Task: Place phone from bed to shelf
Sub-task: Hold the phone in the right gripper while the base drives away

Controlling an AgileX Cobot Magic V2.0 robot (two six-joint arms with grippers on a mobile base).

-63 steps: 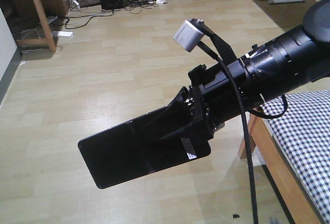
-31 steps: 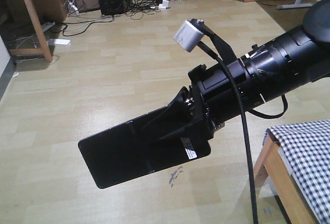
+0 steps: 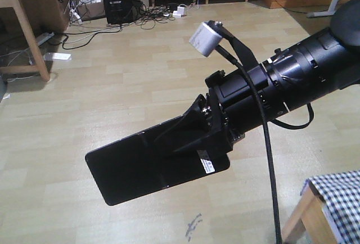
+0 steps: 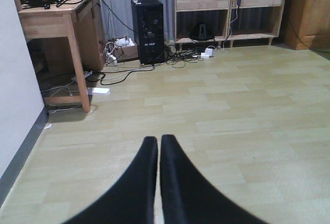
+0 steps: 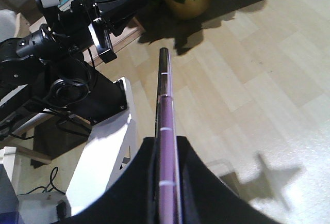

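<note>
My right gripper [image 3: 180,134] is closed down to the thickness of the phone [image 3: 135,168], one finger pressed on each flat face, and it holds the phone in the air over the wooden floor [image 3: 112,75]. The phone is well clear of the bed [image 3: 337,202], of which only a checked corner shows at the lower right. My hold sits at the end with the small white sticker [image 3: 207,166], so most of the black slab sticks out past the fingertips, unsupported. In the right wrist view I see it edge-on, the pinkish rim [image 5: 167,126] running straight out between the two fingers, which suggests it is square in the grip and not twisted. I judge it light, stiff and quite unbending, but glossy on both faces and so liable to slip if I turn sharply, all the more with the long free end acting as a lever. The glass would probably not take a drop onto this floor. A hold nearer the middle would be steadier, but I think this one will serve if I move smoothly and lay the phone down flat before letting go. My left gripper [image 4: 159,154] has its fingers drawn almost together, with nothing between them. A wooden unit [image 4: 206,7] with drawers and open bays stands at the far wall; I cannot tell whether it is the shelf.
</note>
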